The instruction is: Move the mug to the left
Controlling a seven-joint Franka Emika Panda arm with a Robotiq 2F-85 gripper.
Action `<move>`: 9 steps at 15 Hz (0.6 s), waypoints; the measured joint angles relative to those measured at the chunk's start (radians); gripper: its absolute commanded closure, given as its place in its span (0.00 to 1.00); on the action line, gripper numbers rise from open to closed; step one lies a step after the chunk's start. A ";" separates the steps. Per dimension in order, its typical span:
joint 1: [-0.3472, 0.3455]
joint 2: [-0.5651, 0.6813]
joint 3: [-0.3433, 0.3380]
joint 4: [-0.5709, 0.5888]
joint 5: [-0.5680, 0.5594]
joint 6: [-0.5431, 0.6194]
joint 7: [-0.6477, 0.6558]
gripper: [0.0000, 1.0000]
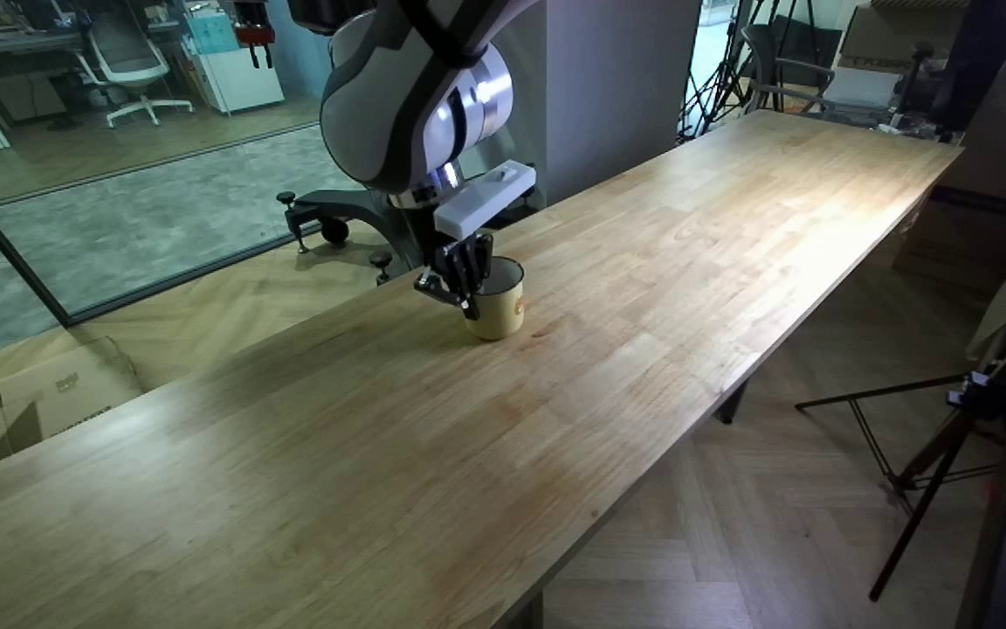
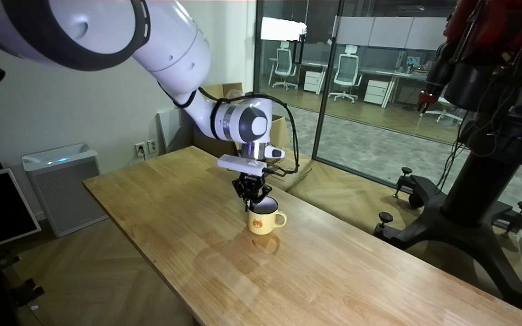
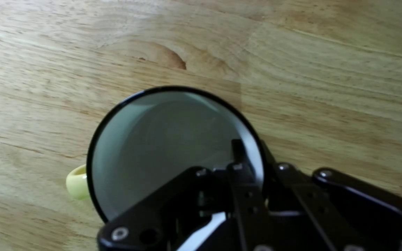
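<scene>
The gripper (image 3: 252,150) pinches the wall of the yellow mug (image 2: 264,222) — one finger (image 3: 238,153) inside, one outside, jaws drawn together at about four o'clock on the rim (image 3: 176,87) in the wrist view. The mug is upright, its handle (image 3: 77,185) toward nine o'clock there; its base touches the wood.

In an exterior view the table (image 1: 311,489) ends near the mug, toward eleven o'clock from it, while the opposite long edge lies well apart toward four; the wood runs on toward eight and two. In an exterior view the table's short end (image 2: 141,167) lies toward ten o'clock from the mug, and the wood stretches away toward four.

The arm (image 2: 175,54) rises over the mug toward twelve and leans off toward eleven, a cable (image 2: 295,140) looping beside it toward one; cardboard boxes (image 2: 211,147) stand behind the arm at eleven.

Past the edge near the mug, a black wheeled stand (image 2: 469,208) sits toward three o'clock; past the opposite edge, an air cleaner (image 2: 66,190) stands toward nine. In an exterior view a tripod (image 1: 940,447) stands toward four, past that same opposite edge. Farthest off — behind a glass wall (image 2: 327,81) — office chairs (image 2: 348,70) stand toward one o'clock
</scene>
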 measured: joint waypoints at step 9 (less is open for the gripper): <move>-0.003 0.000 0.002 0.000 0.001 -0.001 -0.009 0.60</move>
